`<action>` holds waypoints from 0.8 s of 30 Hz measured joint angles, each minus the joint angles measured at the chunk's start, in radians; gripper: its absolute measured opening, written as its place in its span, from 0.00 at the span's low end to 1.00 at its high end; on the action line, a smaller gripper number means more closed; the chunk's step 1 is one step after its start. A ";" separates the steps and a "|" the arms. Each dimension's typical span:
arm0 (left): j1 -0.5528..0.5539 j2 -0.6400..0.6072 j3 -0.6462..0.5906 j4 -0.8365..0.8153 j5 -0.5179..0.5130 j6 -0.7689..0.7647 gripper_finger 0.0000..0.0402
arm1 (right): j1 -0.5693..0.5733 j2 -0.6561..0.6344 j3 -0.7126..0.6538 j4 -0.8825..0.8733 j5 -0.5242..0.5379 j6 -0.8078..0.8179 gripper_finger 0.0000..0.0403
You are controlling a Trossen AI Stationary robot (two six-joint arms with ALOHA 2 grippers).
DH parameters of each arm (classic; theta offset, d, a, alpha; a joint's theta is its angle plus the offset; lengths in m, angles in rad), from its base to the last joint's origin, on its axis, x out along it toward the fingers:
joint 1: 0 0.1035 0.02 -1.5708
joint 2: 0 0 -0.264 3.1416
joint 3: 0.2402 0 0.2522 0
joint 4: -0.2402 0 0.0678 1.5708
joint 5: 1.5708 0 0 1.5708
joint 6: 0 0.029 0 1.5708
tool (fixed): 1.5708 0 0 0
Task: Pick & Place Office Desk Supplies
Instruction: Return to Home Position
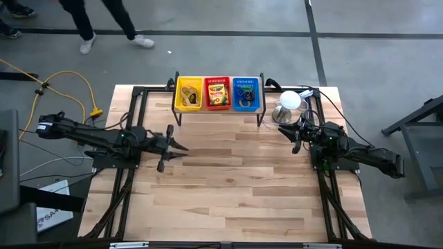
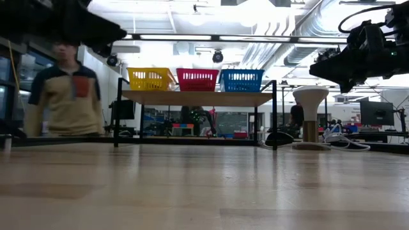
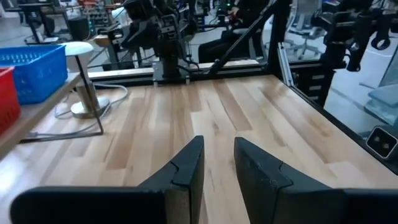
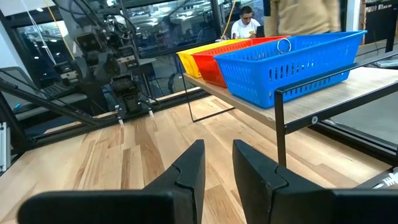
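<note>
Nearest, in front of the shelf (image 2: 198,98), lies the bare wooden table (image 1: 228,200), pale planks with a smooth, faintly glossy grain. Above it, off the shelf's left end, hangs the left gripper (image 1: 174,146); its dark, wedge-shaped fingers stand a narrow slit apart with nothing between them. The right gripper (image 1: 295,135) hovers off the shelf's right end, likewise barely parted and empty.

With nothing left to carry, the job in hand looks like folding both arms back to rest. That is best done by drawing each one straight away from the shelf, lifted off the planks. The right arm needs the more care: a white dome (image 1: 289,100) on a metal base stands with its cable just beside the shelf's right leg.

The shelf itself is a thin board on a black metal frame. On it sit three stiff plastic mesh bins, side by side and touching: yellow bin (image 2: 149,79), red bin (image 2: 197,79), blue bin (image 2: 241,80). A bulky tan-and-dark item lies in the yellow one. Flat card crayon boxes (image 1: 217,93) fill the red, and small coloured rings (image 1: 243,95) the blue.

Beyond the shelf, a person (image 2: 64,96) stands in the room.
</note>
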 joint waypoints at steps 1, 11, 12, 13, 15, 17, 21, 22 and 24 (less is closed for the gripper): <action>0.011 -0.012 -0.013 0.002 0.013 0.000 0.21 | 0.000 0.000 0.000 0.000 0.000 0.000 0.17; 0.125 -0.150 -0.106 0.013 0.052 -0.017 0.21 | 0.000 0.000 0.000 0.001 0.000 0.000 0.17; 0.130 -0.161 -0.118 0.013 0.053 -0.018 0.21 | 0.000 0.000 0.000 0.001 0.000 0.000 0.17; 0.133 -0.171 -0.130 0.013 0.052 -0.016 0.21 | 0.000 0.000 0.000 0.001 0.000 0.000 0.17; 0.135 -0.191 -0.154 0.014 0.046 -0.011 0.21 | 0.000 0.000 0.000 0.001 0.000 0.000 0.17; 0.135 -0.211 -0.176 0.024 0.038 -0.012 0.21 | 0.000 0.000 0.000 0.001 0.000 0.000 0.17; 0.140 -0.268 -0.210 0.031 0.029 -0.004 0.21 | 0.000 0.000 0.000 0.001 0.000 0.000 0.17; 0.143 -0.284 -0.218 0.030 0.029 0.000 0.21 | 0.000 0.000 0.000 0.001 0.000 0.000 0.17; 0.148 -0.315 -0.234 0.029 0.028 0.004 0.21 | 0.000 0.000 0.000 0.001 0.000 0.000 0.17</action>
